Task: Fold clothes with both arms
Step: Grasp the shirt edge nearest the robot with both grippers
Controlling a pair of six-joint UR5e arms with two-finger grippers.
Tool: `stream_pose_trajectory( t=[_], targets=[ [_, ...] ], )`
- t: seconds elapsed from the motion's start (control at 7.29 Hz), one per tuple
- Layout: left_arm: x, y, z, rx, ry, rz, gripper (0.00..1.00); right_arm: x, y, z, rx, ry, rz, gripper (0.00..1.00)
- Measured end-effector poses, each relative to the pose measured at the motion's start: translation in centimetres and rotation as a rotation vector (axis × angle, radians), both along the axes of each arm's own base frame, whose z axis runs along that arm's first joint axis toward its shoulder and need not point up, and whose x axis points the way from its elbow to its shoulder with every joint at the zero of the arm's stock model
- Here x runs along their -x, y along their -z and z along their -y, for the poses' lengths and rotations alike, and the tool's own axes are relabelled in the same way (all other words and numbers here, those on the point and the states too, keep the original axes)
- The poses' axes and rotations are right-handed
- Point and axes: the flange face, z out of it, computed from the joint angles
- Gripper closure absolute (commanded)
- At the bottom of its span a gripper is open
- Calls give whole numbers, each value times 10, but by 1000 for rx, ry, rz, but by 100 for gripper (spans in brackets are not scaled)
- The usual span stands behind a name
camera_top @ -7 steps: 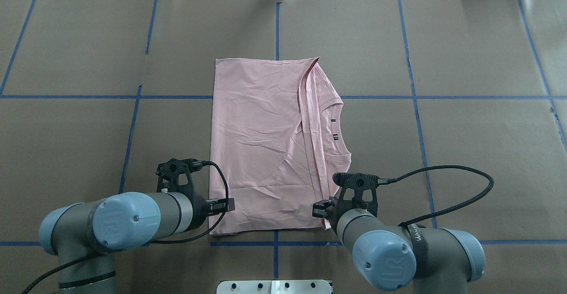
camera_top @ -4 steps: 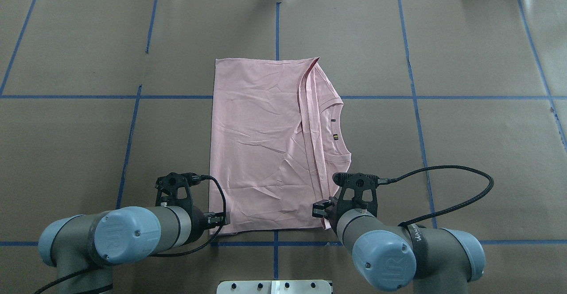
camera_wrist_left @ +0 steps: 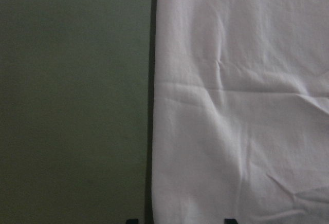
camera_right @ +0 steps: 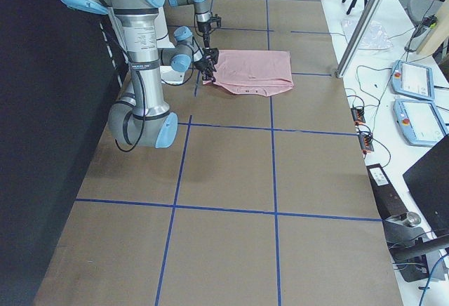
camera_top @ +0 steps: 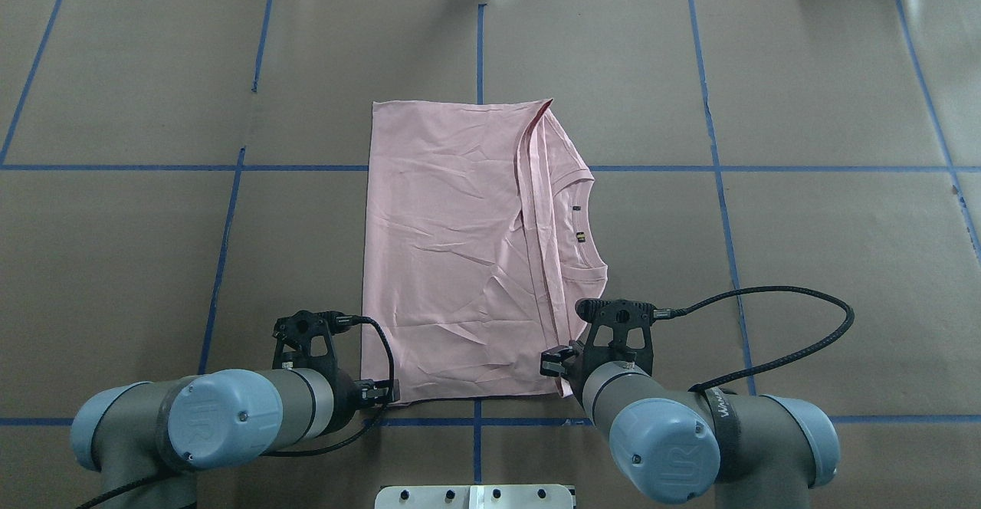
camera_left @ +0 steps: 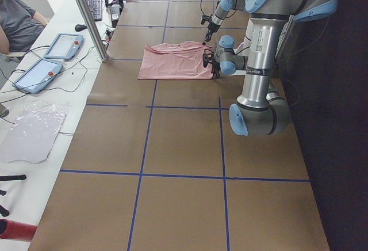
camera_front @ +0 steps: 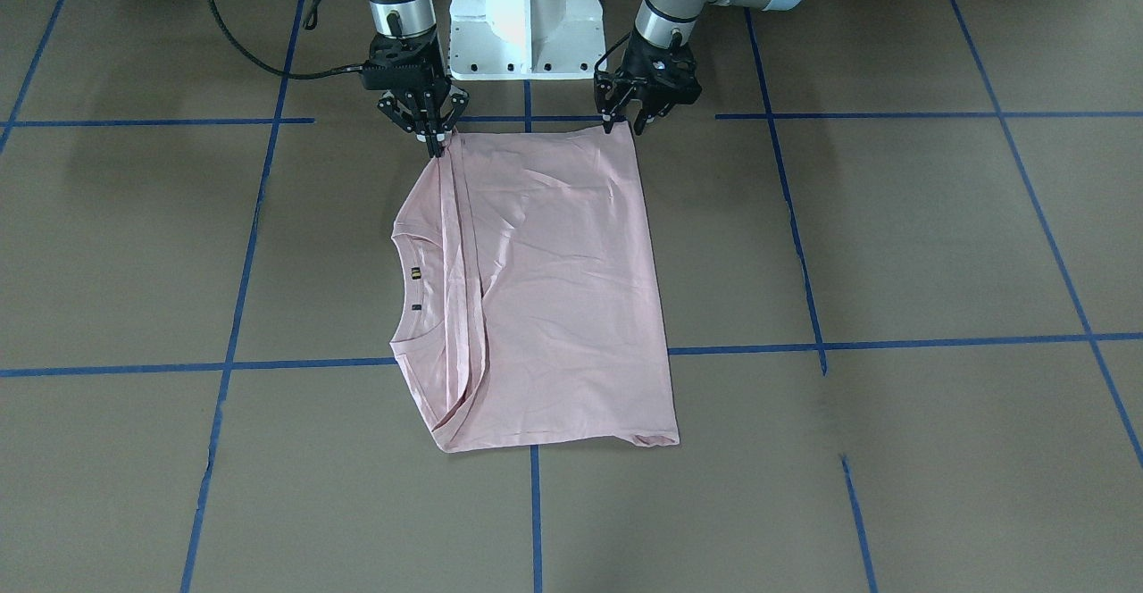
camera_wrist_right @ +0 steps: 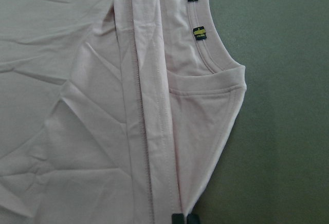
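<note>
The pale pink T-shirt lies folded into a tall rectangle on the table, with its ribbed collar at the right edge. The print is hidden. My left gripper is open at the shirt's near left corner. In the left wrist view its tips straddle the shirt's edge. My right gripper is shut on the near right corner. The right wrist view shows its tips pinched together on the fabric. In the front view the left gripper and right gripper stand at the shirt's top corners.
The table is covered in brown paper with blue tape lines. The white pedestal base stands just behind the shirt's near edge. Teach pendants and cables lie on the side bench beyond the table's far edge.
My left gripper has moved back toward the robot along the shirt's left edge, down to the near left corner. The right gripper and the shirt have stayed put.
</note>
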Motion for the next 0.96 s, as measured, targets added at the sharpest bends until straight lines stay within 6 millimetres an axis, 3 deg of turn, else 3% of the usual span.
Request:
stream_pose_trajectory(
  t=[0.69, 0.96],
  targets=[
    [-2, 0, -2, 2, -5, 0, 65, 0, -1, 0, 0, 0, -2, 100],
    [-3, 0, -4, 2, -9, 1, 100, 0, 0, 0, 0, 0, -1, 100]
  ],
)
